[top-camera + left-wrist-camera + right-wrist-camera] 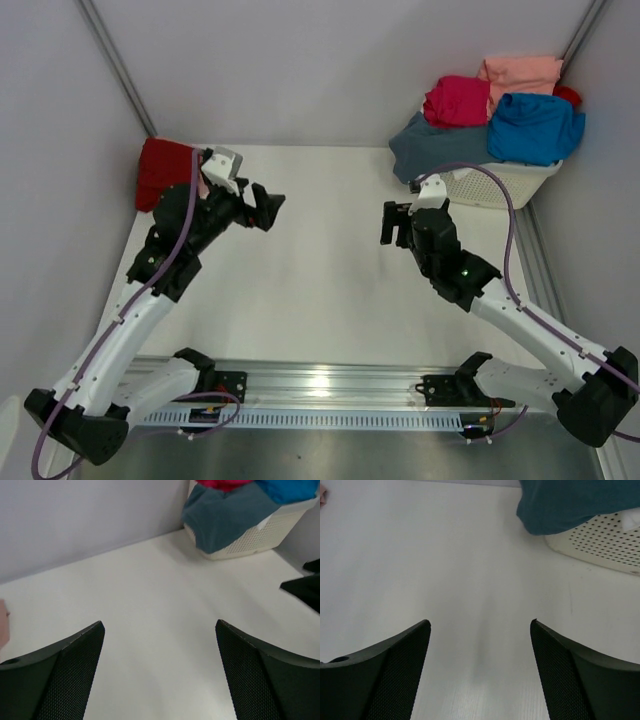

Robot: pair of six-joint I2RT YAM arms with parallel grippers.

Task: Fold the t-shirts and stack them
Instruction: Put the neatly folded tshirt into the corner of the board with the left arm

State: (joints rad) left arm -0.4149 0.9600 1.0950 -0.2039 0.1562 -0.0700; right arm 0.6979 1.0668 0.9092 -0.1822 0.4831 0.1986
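White lattice basket at table far-right corner.

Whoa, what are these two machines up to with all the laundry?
Two robot arms are folding and stacking t-shirts. At this moment neither holds anything: the left claw and the right claw both hang open above the white table. A dark red t-shirt lies bundled at the far left corner. The white basket at far right is piled with a grey-blue t-shirt draped over its rim, a magenta t-shirt, a salmon t-shirt and a bright blue t-shirt.
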